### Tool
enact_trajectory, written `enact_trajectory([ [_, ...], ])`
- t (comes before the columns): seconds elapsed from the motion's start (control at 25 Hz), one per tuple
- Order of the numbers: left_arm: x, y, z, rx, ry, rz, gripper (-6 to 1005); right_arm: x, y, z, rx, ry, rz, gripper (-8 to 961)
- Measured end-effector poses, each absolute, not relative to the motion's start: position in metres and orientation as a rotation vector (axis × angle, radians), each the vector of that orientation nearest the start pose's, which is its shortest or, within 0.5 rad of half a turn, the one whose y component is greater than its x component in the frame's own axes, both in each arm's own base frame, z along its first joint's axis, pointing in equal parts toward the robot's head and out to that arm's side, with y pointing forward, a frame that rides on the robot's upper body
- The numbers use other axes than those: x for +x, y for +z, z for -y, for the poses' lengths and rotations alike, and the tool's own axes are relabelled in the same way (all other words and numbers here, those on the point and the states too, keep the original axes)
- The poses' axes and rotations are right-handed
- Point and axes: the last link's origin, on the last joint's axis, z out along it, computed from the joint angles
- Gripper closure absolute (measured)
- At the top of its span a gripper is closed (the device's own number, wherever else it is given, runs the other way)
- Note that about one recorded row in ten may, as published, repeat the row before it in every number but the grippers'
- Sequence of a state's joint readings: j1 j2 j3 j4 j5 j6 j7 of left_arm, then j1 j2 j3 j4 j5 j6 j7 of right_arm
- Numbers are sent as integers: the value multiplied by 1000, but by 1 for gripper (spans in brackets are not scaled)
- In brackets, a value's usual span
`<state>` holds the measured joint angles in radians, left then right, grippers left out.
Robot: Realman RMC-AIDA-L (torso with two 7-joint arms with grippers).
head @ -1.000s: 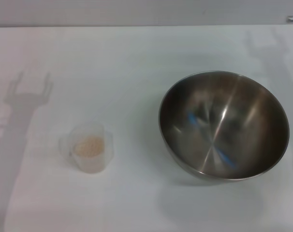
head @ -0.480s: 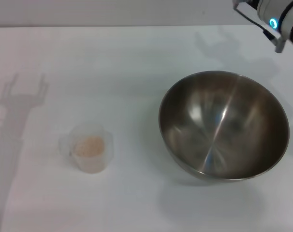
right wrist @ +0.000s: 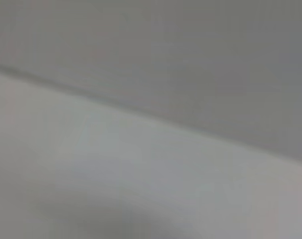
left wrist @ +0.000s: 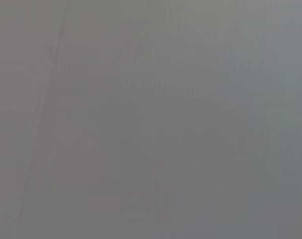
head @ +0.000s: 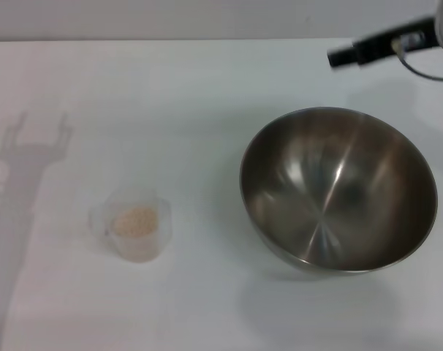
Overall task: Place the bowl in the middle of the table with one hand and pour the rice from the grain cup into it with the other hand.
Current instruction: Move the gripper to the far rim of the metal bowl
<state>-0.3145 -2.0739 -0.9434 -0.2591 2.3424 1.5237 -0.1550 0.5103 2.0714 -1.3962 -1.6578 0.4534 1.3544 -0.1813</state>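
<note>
The steel bowl stands upright on the right half of the white table, and nothing is in it. The frosted grain cup stands to its left, apart from it, with beige rice in its bottom. My right gripper reaches in from the top right as a dark bar, hanging above the table just beyond the bowl's far rim and touching nothing. My left gripper is out of view; only its shadow falls on the table's left side. The right wrist view shows bare table and grey wall.
The table's far edge meets a grey wall. The left wrist view shows only a flat grey surface.
My right arm has come in from the top right and swung over the table behind the bowl. The shadow of my left arm has shifted slightly left. Bowl and cup have not moved.
</note>
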Motion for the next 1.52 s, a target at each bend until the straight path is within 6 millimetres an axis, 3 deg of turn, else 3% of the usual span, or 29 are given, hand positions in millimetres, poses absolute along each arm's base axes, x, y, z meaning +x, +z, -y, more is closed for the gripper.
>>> enact_trajectory([
  [0.12,-307,23,-293,-1379,-980,341,309,157,55,-376,-2241,-220,-1076,240],
  [0.32,-309,25,-295,-1377,-972,338,309,168,53,-379,-2266,-355,-1070,240],
  [0.68,-307,25,-298,-1378,-977,334,309,190,36,-380,-2316,-471,-1111,239],
  [1.08,-305,24,-298,-1377,-981,335,310,204,26,-376,-2325,-483,-1139,245],
  [1.52,-307,24,-296,-1373,-981,342,309,212,21,-375,-2343,-493,-1145,587],
])
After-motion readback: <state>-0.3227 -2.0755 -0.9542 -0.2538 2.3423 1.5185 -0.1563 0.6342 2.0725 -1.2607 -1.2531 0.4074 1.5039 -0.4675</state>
